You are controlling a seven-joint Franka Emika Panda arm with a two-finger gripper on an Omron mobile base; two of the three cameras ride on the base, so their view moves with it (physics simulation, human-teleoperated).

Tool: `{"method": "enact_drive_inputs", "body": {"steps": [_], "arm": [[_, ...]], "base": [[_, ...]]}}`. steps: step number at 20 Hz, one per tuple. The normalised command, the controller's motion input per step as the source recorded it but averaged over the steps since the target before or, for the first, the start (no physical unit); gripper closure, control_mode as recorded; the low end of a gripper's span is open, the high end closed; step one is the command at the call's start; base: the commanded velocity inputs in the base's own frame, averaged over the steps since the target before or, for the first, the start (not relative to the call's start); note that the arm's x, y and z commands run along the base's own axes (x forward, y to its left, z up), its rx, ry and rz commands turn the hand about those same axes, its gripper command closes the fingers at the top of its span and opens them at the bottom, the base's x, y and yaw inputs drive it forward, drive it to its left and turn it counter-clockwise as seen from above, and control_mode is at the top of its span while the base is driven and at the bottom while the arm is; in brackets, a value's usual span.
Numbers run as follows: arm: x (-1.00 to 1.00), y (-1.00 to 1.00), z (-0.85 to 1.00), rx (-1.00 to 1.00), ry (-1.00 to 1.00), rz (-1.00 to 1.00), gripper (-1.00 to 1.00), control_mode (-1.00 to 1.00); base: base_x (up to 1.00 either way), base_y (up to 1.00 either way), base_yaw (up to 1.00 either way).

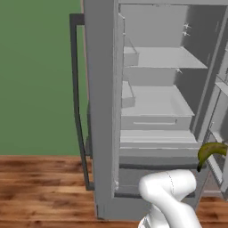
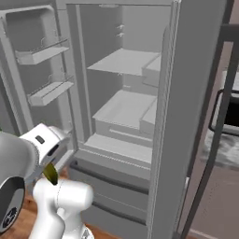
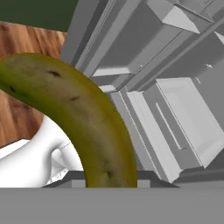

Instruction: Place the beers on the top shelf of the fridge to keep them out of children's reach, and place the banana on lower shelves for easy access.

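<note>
Fridge (image 1: 103, 111) stands with its doors swung wide, pale interior exposed in both base views. Top shelf (image 1: 165, 59) is a flat pale panel high in the compartment; nothing rests on it. Lower shelves (image 1: 153, 101) beneath it – a second panel with a drawer-fronted ledge under it – also carry nothing.

Banana (image 1: 211, 151) is held in the air in front of the fridge, off the interior's right edge in the left base view, roughly level with the ledge below the drawer front. It is clear of the shelves – not touching any panel. In the right base view only a dark yellow-green end (image 2: 50, 173) shows, below the white wrist, just outside the fridge's left door opening.

Hand view: the banana (image 3: 74, 113) arches large across the lower left, curved, with small dark specks on the skin. Beyond it lie the tilted fridge shelves and drawer front, with wooden floor (image 3: 17, 100) at left.

Tool: fingertips are visible at the bottom of the hand view, on either side of the fruit; the jaws are pressed together on the banana, pinching it.
</note>
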Motion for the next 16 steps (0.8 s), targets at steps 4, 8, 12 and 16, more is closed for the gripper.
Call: {"method": "enact_drive_inputs", "body": {"steps": [4, 8, 12, 16], "arm": [[0.00, 0.00, 0.00, 0.00, 0.00, 0.00, 1.00, 1.00], [0.00, 0.00, 0.00, 0.00, 0.00, 0.00, 1.00, 1.00], [0.00, 0.00, 0.00, 0.00, 0.00, 0.00, 1.00, 1.00], [0.00, 0.00, 0.00, 0.00, 0.00, 0.00, 1.00, 1.00]], "base": [[0.53, 0.09, -0.16], [0.64, 0.11, -0.12], [0.69, 0.18, -0.11], [0.66, 0.26, -0.11]]}}
